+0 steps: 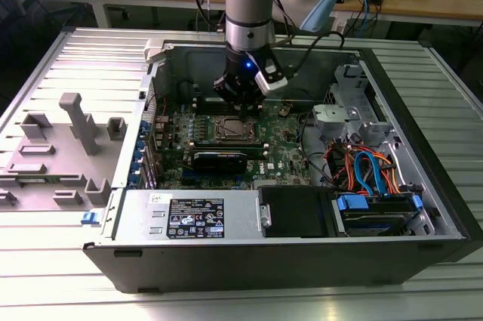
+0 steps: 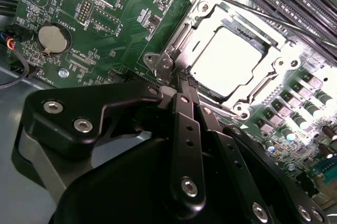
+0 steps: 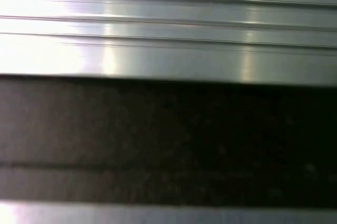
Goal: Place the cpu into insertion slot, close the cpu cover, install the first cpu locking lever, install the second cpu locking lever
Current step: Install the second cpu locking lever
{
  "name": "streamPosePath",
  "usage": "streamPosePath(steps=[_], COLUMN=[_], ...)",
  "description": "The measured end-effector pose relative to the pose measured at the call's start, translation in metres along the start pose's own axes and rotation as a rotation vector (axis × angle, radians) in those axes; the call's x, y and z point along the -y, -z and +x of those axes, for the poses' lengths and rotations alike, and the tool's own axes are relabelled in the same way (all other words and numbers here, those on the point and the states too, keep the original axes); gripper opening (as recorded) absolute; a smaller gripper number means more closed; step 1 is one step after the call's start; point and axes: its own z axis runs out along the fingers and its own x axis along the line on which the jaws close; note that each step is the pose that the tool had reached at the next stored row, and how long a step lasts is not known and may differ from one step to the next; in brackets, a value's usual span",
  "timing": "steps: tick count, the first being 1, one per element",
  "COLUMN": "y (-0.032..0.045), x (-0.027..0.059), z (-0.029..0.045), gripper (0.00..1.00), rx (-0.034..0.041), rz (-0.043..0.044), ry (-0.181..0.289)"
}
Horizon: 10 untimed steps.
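Second wrist view: cpu (image 2: 227,58) seated in insertion slot (image 2: 185,26), cpu cover (image 2: 279,63) closed over it. Gripper (image 2: 185,84) jaws closed, empty, tips at the cover's corner beside a lever (image 2: 231,7); whether levers are latched, cannot tell.

Socket (image 1: 233,129) open from above; card (image 1: 219,159) just in front, case wall (image 1: 249,60) behind, cable bundle (image 1: 362,166) well off toward exterior view's right.

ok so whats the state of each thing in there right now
cpu: seated in the insertion slot
cpu cover: closed flat over the cpu
end effector: fingers together, tips at the socket corner, holding nothing
computer case: lying on its side, panel off, open
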Motion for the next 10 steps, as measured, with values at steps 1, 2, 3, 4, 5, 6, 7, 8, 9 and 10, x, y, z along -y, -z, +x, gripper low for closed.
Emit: streamPosePath(steps=[1,2,3,4,5,6,7,8,9,10], y=[0.0000,0.0000,0.0000,0.0000,0.0000,-0.0001,-0.0001,-0.0001,-0.0002,-0.0002], x=[0.0006,0.0009,0.0013,0.0017,0.0026,0.0035,0.0052,0.0070,0.0079,0.0084], z=[0.0000,0.0000,0.0000,0.0001,0.0001,0.0001,0.0002,0.0003,0.0003,0.0003], gripper=[0.11,0.11,0.11,0.11,0.11,0.11,0.11,0.11,0.11,0.11], rx=[0.0000,0.0000,-0.0001,-0.0001,0.0000,0.0000,0.0000,-0.0001,0.0000,0.0001], rz=[0.0000,0.0000,0.0001,0.0002,0.0001,0.0001,0.0000,0.0001,0.0001,0.0000], ry=[0.000,0.000,0.000,0.000,0.000,0.000,0.000,0.000,0.000,0.000])
